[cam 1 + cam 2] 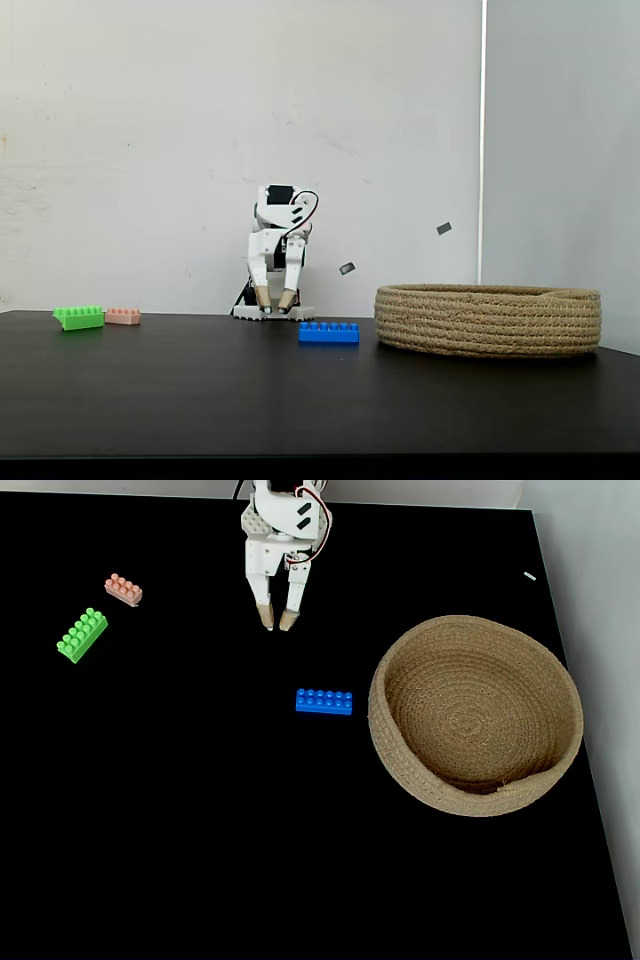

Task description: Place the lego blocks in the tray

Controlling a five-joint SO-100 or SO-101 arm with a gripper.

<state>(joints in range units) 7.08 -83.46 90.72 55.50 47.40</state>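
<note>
Plainly nothing is loaded yet: the tool [277, 624] hangs slightly spread and empty at the tabletop's far edge, the blue brick [324, 701] lies just left of the tray [400, 765], and the green brick [82, 635] and pink brick [123, 589] lie far left.

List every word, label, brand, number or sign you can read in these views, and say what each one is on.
None: no readable text in either fixed view.
Blue brick, green brick, pink brick: studs only, any stud logo too small to read.
Basket: plain rope, no label.
Arm and tool: no lettering visible.
Two small grey marks on the wall: too small to read.
</note>
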